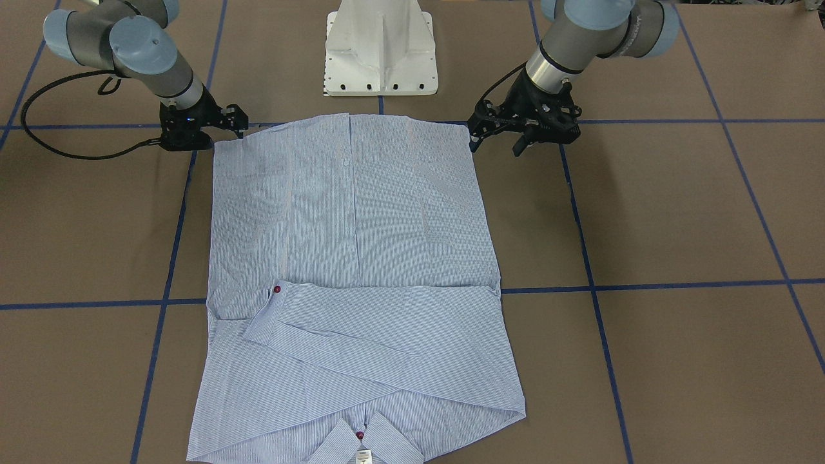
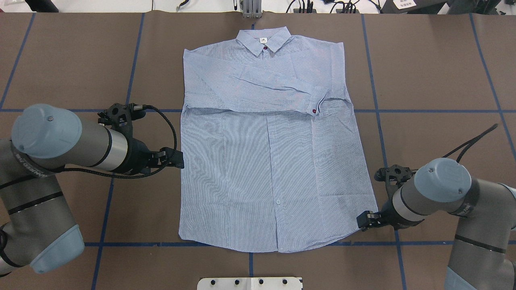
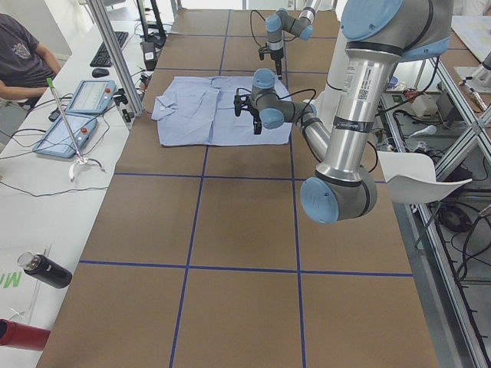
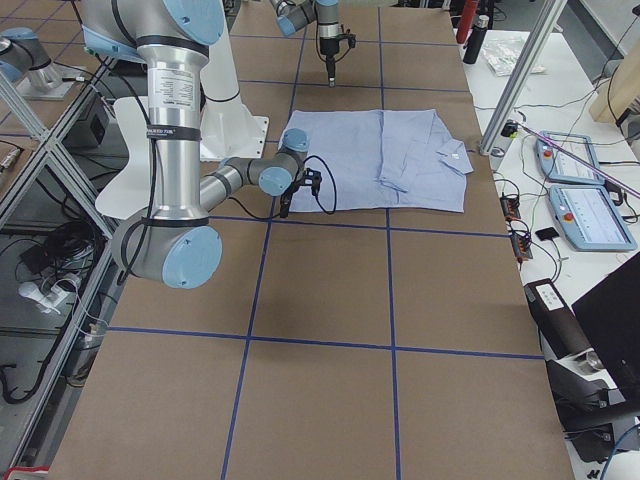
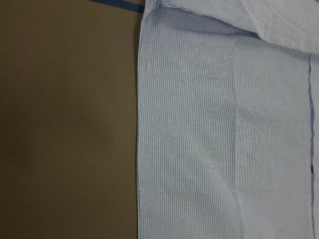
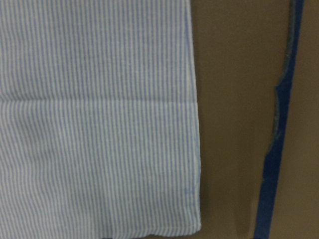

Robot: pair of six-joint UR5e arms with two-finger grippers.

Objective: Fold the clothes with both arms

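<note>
place: robotics lab | cues: teach pendants [image 4: 575,160], aluminium frame posts [image 3: 115,61], keyboard [image 3: 111,47], blue-taped grid table [image 3: 245,222]

Left gripper [image 2: 179,159], jaws parted, and right gripper [image 2: 361,221], jaws also parted, held low, pointing inward.

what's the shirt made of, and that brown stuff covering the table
Light blue, white-striped button-up shirt: thin woven cloth, probably cotton or a blend, matte; fine weave and soft creases show. Brown table cover: matte sheet, likely paper or card. Blue grid lines look like tape, ragged-edged in the right wrist view.
</note>
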